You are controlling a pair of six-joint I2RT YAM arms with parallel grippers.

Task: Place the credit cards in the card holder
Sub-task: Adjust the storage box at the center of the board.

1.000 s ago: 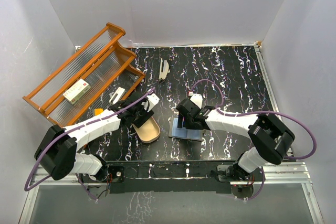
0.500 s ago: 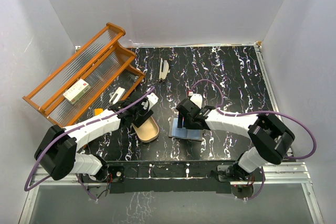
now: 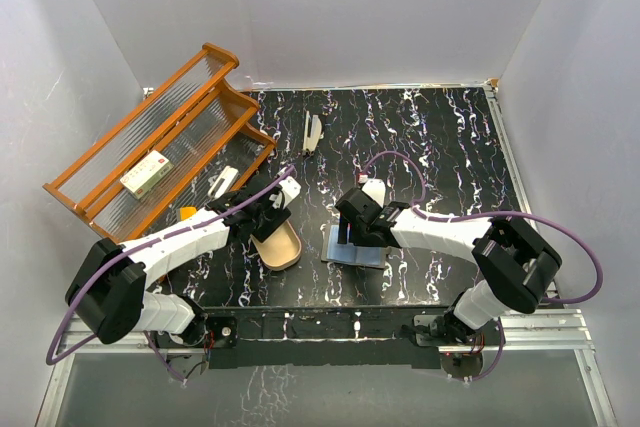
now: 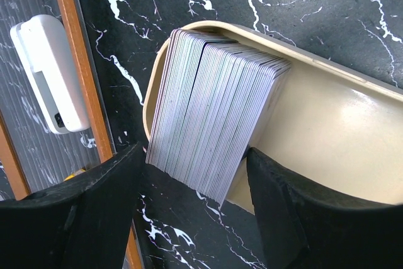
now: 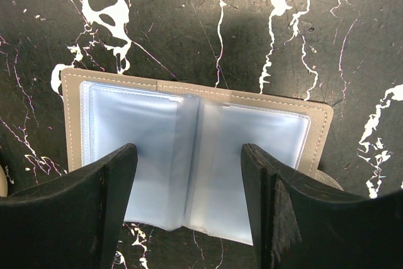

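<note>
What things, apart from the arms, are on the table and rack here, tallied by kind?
Credit card stack: 1
Card holder: 1
Tan oval tray: 1
Orange slatted rack: 1
White box with red marks: 1
White plastic device: 1
Pale stapler-like item: 1
Small orange object, partly hidden: 1
Total: 8

One tan tray [image 4: 340, 124] holds one stack of credit cards [image 4: 211, 133], too many to count singly. Right of the tray lies one card holder [image 5: 195, 149]. Left of the tray, one orange rack [image 3: 180, 117] carries one white box [image 3: 147, 173] and one white device [image 4: 47, 74].
</note>
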